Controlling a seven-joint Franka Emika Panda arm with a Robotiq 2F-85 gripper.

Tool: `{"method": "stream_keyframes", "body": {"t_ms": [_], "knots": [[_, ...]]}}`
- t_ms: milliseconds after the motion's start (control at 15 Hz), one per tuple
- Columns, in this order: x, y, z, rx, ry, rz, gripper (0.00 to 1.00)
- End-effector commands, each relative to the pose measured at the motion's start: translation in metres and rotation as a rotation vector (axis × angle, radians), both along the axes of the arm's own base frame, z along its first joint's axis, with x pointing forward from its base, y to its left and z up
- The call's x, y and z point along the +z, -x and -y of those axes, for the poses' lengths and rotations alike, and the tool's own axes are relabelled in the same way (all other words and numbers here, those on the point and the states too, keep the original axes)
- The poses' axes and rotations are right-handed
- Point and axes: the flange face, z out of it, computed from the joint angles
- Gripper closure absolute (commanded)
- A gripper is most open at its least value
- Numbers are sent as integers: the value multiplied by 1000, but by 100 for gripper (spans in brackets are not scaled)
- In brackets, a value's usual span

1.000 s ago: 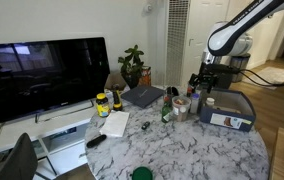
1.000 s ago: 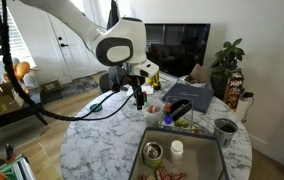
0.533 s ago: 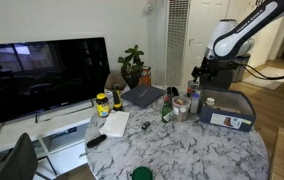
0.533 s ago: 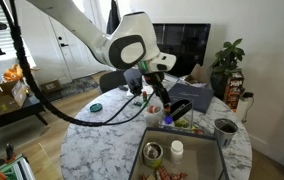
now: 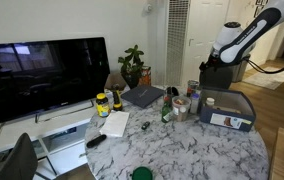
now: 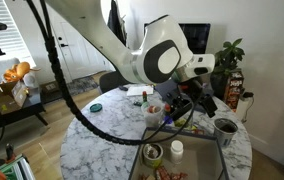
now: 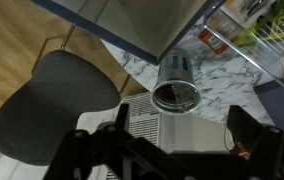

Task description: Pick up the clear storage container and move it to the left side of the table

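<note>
Clear storage container [image 5: 193, 89] first: in an exterior view it is, I think, the small dark-rimmed thing standing on the marble table [image 5: 182, 145] just beside a far corner of the grey bin [image 5: 228, 110], though it is too small there to be sure. The gripper [image 5: 205, 72] hangs above that spot, apart from it, and this view does not tell how its fingers stand. In an exterior view from elsewhere the container [image 6: 225, 127] reads plainly: round, see-through, dark at the rim, upright near the table's edge and just beside the bin [image 6: 182, 160], which holds a jar [image 6: 154, 153] and a white bottle [image 6: 177, 148]. The gripper [image 6: 199, 97] is above it and off to one side, holding nothing. The wrist view gives what neither of those does. It looks down into the container's open mouth [image 7: 176, 95], with the fingers [image 7: 254, 140] spread wide at the lower edge and the container lying ahead of the gap, not between them; a grey chair [image 7: 52, 90] shows beyond the table edge. I judge the step in hand to be the approach, with the grasp not yet begun. The next move calls for bringing the spread fingers over the rim, lowering until the wall sits between them, closing, then lifting clear of the bin before carrying toward the table's left side. All three views show how close the bin stands.
</note>
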Motion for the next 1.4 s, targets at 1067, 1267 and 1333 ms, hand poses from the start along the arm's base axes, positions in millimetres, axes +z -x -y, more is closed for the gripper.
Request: {"method": "stream_keyframes", "body": {"t_ms": [1067,1267,1333], "knots": [[-51,-86,-51,592,33,-173,0],[-83,-99,-30,748,5,-225,0],[-89,-102,-23,799,-9,-239,0]]}}
